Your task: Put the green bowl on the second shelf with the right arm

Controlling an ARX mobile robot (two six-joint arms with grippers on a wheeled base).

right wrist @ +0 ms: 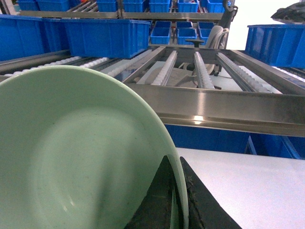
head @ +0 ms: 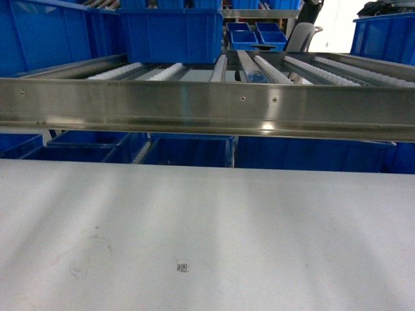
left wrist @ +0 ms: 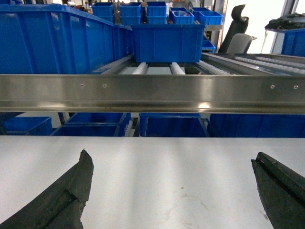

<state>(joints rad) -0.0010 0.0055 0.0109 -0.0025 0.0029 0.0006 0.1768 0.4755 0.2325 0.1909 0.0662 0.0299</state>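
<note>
Brushed-steel second shelf [right wrist: 209, 107]; right end effector [right wrist: 178, 200] pinches glossy green bowl [right wrist: 71, 152].

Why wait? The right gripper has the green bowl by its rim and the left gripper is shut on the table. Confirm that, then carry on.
Not quite. The left gripper is open: the left wrist view shows its fingers spread wide over the bare white table, holding nothing. The rest holds: in the right wrist view the right gripper clamps the rim of the green bowl.

1. green bowl [right wrist: 71, 157]: pale mint, glossy, tilted on edge, rim pinched between dark gripper fingers [right wrist: 202, 205], below and short of the rail.
2. second shelf [head: 207, 103]: brushed-steel front rail, white roller tracks behind.
</note>
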